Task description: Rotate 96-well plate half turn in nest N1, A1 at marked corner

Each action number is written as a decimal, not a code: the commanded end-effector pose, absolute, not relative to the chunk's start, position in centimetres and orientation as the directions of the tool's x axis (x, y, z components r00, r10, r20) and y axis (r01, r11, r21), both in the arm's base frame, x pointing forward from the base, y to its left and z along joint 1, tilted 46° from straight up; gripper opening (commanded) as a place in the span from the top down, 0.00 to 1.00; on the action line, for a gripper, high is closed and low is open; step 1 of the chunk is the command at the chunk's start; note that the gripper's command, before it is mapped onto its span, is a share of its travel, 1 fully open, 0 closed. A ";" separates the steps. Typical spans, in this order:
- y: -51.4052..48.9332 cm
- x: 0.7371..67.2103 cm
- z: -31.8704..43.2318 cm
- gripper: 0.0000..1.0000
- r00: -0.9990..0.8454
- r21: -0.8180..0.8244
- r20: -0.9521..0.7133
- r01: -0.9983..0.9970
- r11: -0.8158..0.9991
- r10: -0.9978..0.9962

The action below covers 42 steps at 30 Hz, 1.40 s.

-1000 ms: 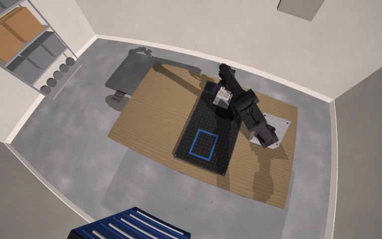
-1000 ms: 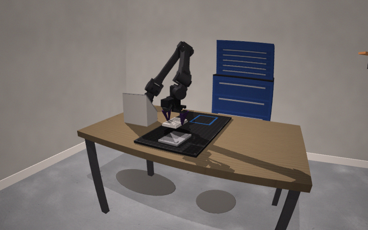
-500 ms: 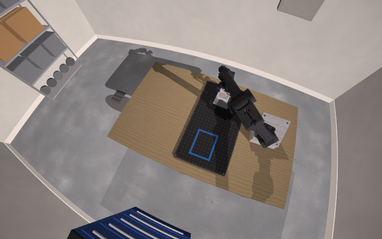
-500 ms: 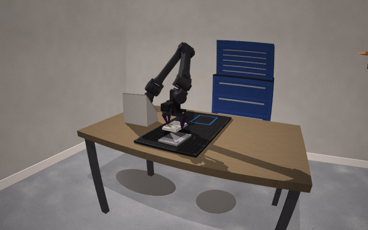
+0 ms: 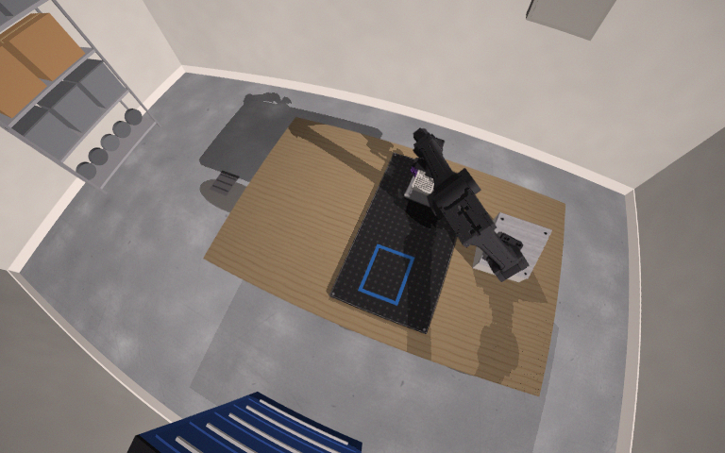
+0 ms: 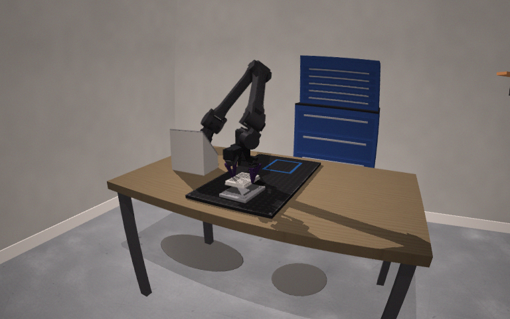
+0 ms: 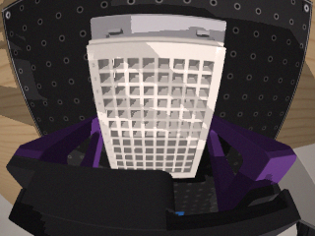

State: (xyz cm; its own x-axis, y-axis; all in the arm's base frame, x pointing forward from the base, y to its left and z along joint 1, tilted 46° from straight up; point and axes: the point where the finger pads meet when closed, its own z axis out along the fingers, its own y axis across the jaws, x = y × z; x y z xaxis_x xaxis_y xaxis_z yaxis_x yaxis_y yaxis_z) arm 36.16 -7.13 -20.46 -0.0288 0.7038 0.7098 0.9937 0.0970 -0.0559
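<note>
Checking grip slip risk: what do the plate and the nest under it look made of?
96-well plate: looks like matte white moulded plastic, with a thin-walled well grid. The gripper holds it above the nest. Nest N1: pale grey, flat-sided block, perhaps machined metal or plastic; unclear.

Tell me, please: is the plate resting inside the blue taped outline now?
No, the plate hangs above the nest, and nothing lies inside the blue outline.

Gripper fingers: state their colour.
Purple fingers, clamped on the white plate; the wrist view shows them best.
</note>
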 end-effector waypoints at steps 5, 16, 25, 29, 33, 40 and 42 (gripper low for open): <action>-6.0 35.8 -21.6 1.00 -0.013 -0.068 0.709 0.994 0.087 0.705; -4.9 35.7 -22.5 1.00 -0.017 -0.069 0.709 0.993 0.093 0.705; -6.2 36.9 -21.8 1.00 -0.032 -0.039 0.700 0.996 0.083 0.714; -6.0 36.3 -21.7 1.00 -0.017 -0.047 0.701 0.996 0.070 0.713; -5.6 36.3 -21.8 1.00 -0.019 -0.050 0.703 0.996 0.077 0.711; -5.0 36.1 -22.2 1.00 -0.024 -0.056 0.705 0.994 0.090 0.709; -4.9 36.0 -22.3 1.00 -0.022 -0.059 0.706 0.994 0.089 0.708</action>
